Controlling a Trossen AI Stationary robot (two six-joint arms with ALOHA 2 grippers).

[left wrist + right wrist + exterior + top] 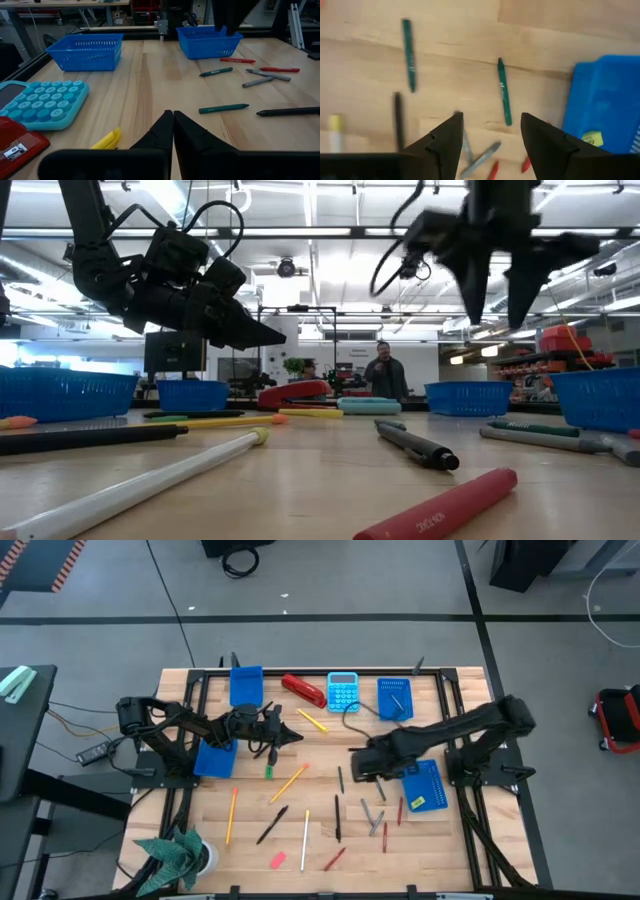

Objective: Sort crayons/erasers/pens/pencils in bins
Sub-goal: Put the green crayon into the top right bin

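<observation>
A lab or workshop: bare concrete floor (330, 580), loose cables (240, 558), ceiling strip lights (310, 205), and a person (384, 373) standing among benches beyond the wooden worktop (320, 840).

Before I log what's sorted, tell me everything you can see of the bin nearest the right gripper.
The bin is a small blue plastic tray, rectangular, with low walls and a perforated bottom. It lies flat on the wooden table, turned slightly askew, beside the open right gripper. A yellow eraser lies inside near one end. The right arm crosses above its other end.
</observation>
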